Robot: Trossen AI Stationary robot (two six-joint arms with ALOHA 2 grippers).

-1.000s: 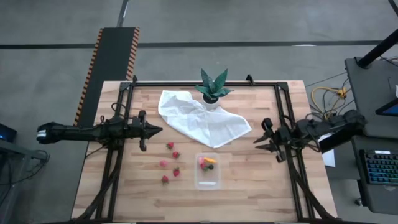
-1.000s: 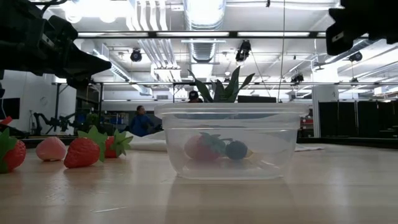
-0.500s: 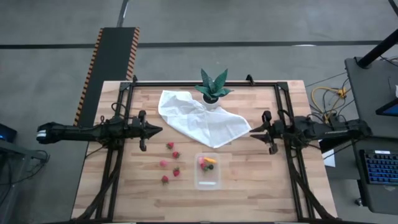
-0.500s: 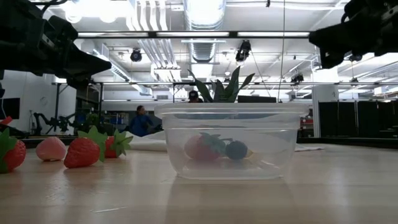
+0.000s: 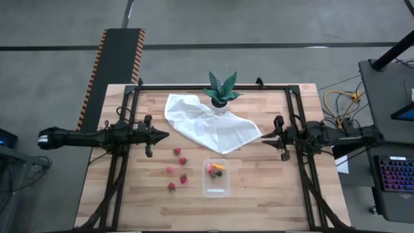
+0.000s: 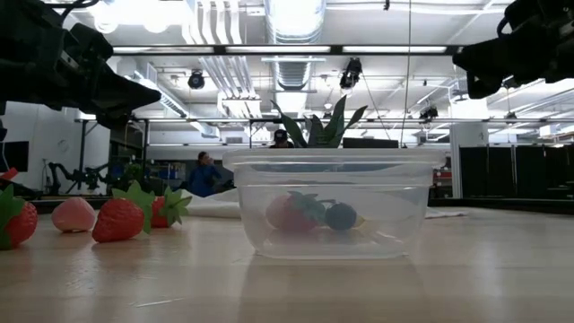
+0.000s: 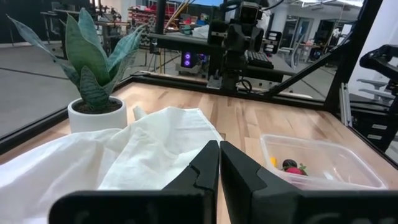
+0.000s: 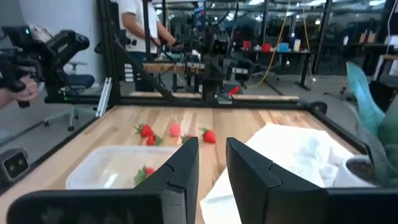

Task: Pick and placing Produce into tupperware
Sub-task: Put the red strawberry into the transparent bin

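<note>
At frame centre-bottom, the tupperware (image 5: 216,179) holds 4 produce pieces (image 5: 214,169); 5 strawberries (image 5: 176,169) lie left of it. Left end effector (image 5: 162,135) is clenched, empty; right end effector (image 5: 265,136) slightly parted, empty.

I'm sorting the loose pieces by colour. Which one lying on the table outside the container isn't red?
The pink piece, leftmost of the loose ones on the wood. The other four loose ones, like the strawberry nearest the white cloth, are red.
</note>
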